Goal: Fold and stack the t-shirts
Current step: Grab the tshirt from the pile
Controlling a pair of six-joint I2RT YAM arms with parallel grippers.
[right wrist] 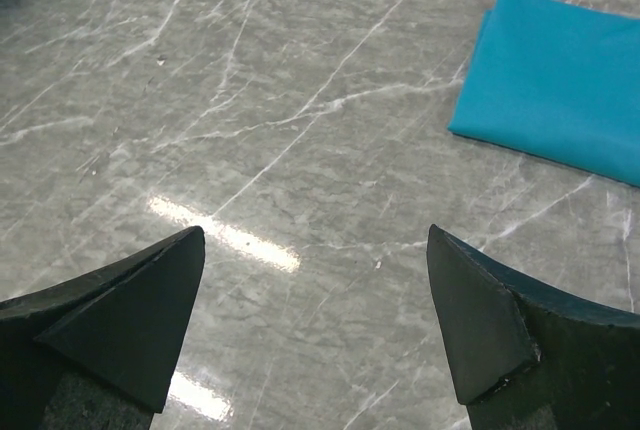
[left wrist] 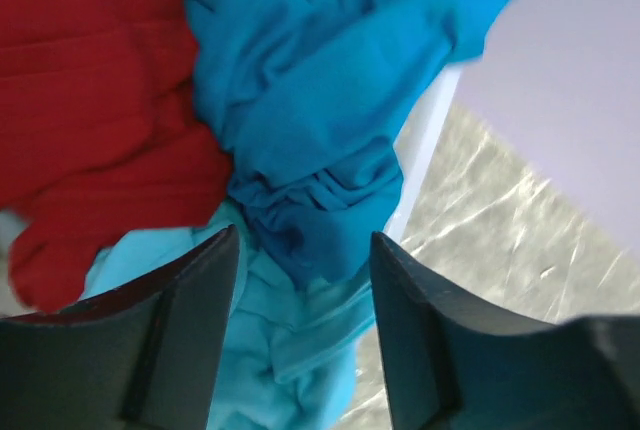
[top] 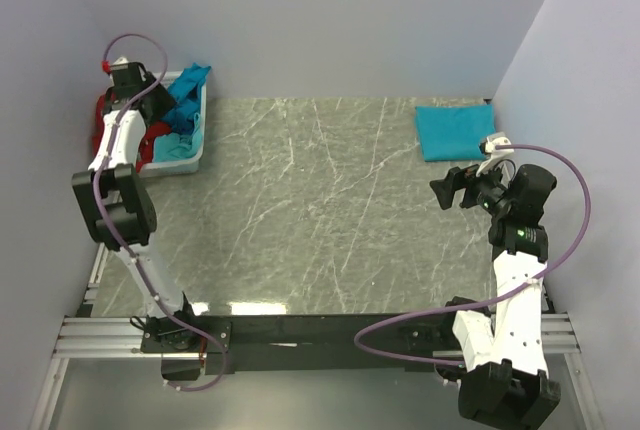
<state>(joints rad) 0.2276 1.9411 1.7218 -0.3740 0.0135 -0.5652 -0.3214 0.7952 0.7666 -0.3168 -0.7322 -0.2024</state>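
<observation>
A folded teal-blue t-shirt [top: 455,132] lies flat at the table's far right; in the right wrist view it [right wrist: 560,90] is at the upper right. Crumpled teal-blue t-shirts [top: 186,110] fill a white bin [top: 203,140] at the far left. My left gripper [top: 158,108] hangs over the bin. In the left wrist view it [left wrist: 305,250] is open, and a dark teal shirt [left wrist: 320,130] and a paler one [left wrist: 270,350] lie between and below its fingers. My right gripper [top: 452,186] is open and empty above bare table [right wrist: 315,240], just in front of the folded shirt.
Red cloth [top: 105,115] lies in the bin's left side and also shows in the left wrist view [left wrist: 90,120]. The bin's white rim [left wrist: 420,160] borders the grey marble table [top: 310,210]. Pale walls close in the table at the back and on both sides.
</observation>
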